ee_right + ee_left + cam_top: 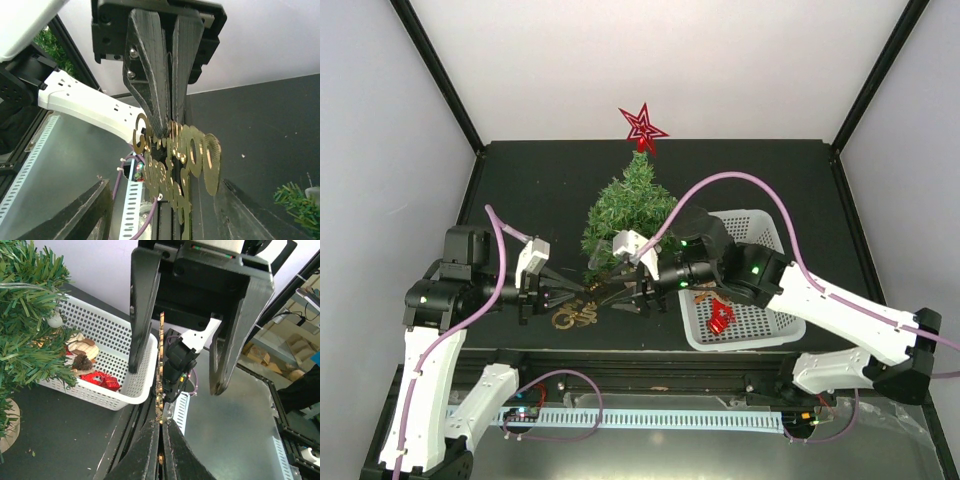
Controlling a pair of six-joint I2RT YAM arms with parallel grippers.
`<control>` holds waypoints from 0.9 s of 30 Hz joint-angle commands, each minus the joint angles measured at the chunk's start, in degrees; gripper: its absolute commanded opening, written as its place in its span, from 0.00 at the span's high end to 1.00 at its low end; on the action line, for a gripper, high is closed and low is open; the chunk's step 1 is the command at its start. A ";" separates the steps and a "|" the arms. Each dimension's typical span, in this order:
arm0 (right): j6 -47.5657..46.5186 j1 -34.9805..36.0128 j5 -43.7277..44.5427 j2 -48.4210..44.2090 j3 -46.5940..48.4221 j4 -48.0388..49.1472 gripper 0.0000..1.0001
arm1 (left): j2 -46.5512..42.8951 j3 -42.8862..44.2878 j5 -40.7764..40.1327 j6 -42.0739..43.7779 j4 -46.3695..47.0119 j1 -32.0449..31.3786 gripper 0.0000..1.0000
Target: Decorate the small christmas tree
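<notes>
The small christmas tree stands at the table's middle with a red star on top; its branches show in the left wrist view. My left gripper is shut on a flat gold script ornament, seen edge-on. In the right wrist view the ornament hangs from the left gripper. My right gripper is open, its jaws either side of the ornament without touching it; it also shows in the left wrist view.
A white perforated basket sits right of the tree, holding a red ornament, a pine cone and wooden pieces. A metal rail runs along the near edge.
</notes>
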 commanded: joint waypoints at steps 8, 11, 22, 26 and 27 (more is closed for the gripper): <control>1.49 2.03 0.28 3.06 2.13 2.92 0.61 | -1.19 1.75 1.45 1.28 -1.00 -0.37 0.98; 1.67 1.99 1.04 3.18 2.29 3.36 0.75 | -1.28 1.71 1.29 1.41 -1.09 -0.51 0.98; 3.96 2.09 2.06 0.92 1.40 5.75 0.99 | -2.09 1.89 0.07 2.72 -1.65 -0.70 0.85; 5.76 2.13 3.61 -0.94 0.34 5.93 0.99 | -1.68 4.32 -1.24 6.06 -3.92 -1.48 0.27; 6.34 2.09 3.95 -1.35 0.04 5.94 0.99 | -1.56 5.17 -1.56 6.27 -4.24 -1.51 0.13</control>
